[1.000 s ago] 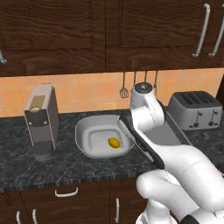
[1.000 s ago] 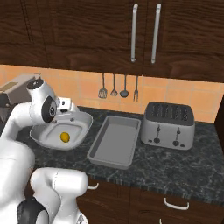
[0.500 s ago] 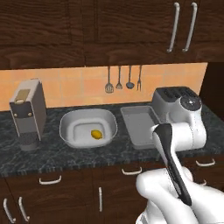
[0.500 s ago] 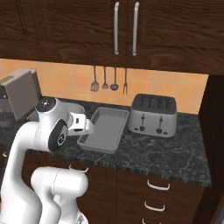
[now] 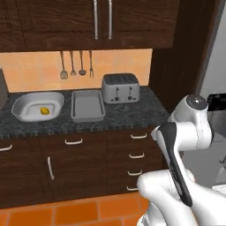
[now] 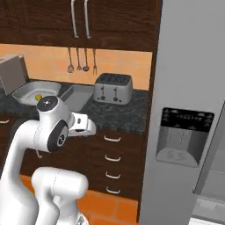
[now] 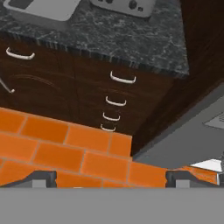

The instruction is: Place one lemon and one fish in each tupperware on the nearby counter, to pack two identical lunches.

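- One lemon (image 5: 44, 111) already lies in the left tub (image 5: 23, 103), the rounded one near the left end of the bench (image 5: 128, 115); you can also see it in the right base view.
- The second tub (image 5: 88, 105), a squarer tray, sits just beside the first one and just left of the toaster (image 5: 120, 87), and it looks empty.
- No fish lies in either tub, as far as these views let you judge, so roughly a quarter of the packing is done: still to go are one lemon and two fish.
- Your gripper (image 7: 111, 177) hangs out past the bench's front edge, looking down on the orange floor tiles (image 7: 57, 151) and the drawers (image 7: 114, 103), well apart from both tubs.
- The fingers (image 7: 41, 177) stand wide apart with nothing between them.
- A grey fridge (image 6: 193, 101) stands by the right end of the bench; you will most likely have to fetch the missing food from there or elsewhere, since none of it lies on the bench.
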Controlling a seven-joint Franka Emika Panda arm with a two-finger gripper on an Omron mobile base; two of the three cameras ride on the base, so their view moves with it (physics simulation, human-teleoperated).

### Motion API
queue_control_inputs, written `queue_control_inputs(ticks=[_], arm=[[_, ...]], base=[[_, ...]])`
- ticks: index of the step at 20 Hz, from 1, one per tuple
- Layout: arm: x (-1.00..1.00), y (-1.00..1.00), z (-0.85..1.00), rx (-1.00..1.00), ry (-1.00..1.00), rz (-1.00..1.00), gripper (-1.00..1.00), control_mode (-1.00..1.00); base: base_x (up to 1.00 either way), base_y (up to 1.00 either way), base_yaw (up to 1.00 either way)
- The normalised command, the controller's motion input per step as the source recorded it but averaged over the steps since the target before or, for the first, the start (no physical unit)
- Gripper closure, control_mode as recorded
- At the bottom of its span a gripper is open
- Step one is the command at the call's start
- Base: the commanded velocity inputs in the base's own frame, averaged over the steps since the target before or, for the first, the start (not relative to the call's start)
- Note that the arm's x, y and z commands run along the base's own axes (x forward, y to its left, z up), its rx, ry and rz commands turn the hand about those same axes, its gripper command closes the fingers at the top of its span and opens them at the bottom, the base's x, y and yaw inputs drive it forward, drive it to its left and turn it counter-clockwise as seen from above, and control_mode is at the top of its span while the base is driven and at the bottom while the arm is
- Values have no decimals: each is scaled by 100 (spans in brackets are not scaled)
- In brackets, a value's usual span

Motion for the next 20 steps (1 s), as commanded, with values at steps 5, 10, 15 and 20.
queue_control_inputs(ticks=[5,10,15,20], arm=[[0,0,0,0,0,0,-100,100],[0,0,0,0,0,0,-100,100],[0,0,0,0,0,0,-100,100],[0,0,0,0,0,0,-100,100]], base=[[-62,-100,-32],[30,-100,-50],[97,-89,-22],[82,-39,11]])
